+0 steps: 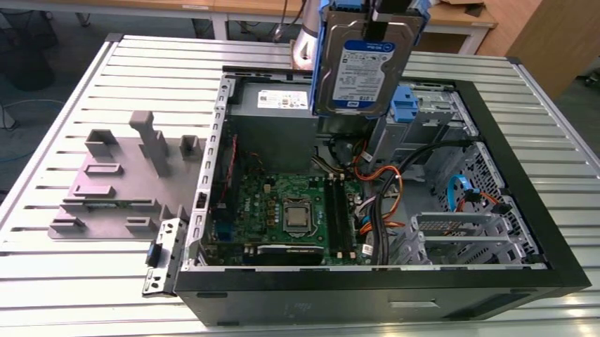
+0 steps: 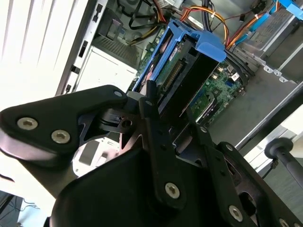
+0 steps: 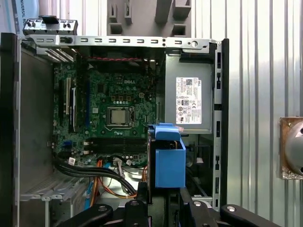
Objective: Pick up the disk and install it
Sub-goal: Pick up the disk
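The jaws of the gripper clamp the disk, hanging upright above the open computer case near the power supply; steady, square carriage clear of the cables seems wise.

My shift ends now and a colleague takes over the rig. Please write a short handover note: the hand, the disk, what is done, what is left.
Hand: shut on the disk, fingers on its blue carrier.
Disk: held upright in the air above the open computer case, with its label facing the exterior view. Below it are the grey power-supply box and the blue clip.
Done: the disk is picked up and brought over the case.
Left: the disk is not yet installed. It appears to be clear of every part inside the case.
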`<state>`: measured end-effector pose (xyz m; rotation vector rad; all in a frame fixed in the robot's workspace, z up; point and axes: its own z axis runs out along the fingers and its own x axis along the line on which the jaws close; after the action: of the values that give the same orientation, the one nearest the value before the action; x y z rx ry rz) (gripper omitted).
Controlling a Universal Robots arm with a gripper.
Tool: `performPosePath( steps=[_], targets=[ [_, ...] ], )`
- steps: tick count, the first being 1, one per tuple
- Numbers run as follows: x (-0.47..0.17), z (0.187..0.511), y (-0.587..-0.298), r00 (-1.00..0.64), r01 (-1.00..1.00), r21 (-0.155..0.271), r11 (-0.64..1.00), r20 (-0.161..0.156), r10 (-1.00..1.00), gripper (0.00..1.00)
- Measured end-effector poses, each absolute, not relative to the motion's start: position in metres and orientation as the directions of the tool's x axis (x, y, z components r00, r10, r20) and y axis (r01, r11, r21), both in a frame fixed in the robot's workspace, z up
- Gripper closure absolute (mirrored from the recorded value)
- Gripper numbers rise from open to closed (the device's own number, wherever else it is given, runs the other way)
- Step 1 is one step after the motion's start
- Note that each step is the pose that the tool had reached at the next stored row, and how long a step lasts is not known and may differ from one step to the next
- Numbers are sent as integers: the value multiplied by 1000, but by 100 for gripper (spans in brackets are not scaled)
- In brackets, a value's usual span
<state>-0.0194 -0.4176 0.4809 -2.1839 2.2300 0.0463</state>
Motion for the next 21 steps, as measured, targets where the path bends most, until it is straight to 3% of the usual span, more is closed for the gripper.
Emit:
performPosePath(
  steps=[21],
  targets=[
    [-19, 481, -441, -21, -1000, 7, 21, -35, -999, 65]
  ],
)
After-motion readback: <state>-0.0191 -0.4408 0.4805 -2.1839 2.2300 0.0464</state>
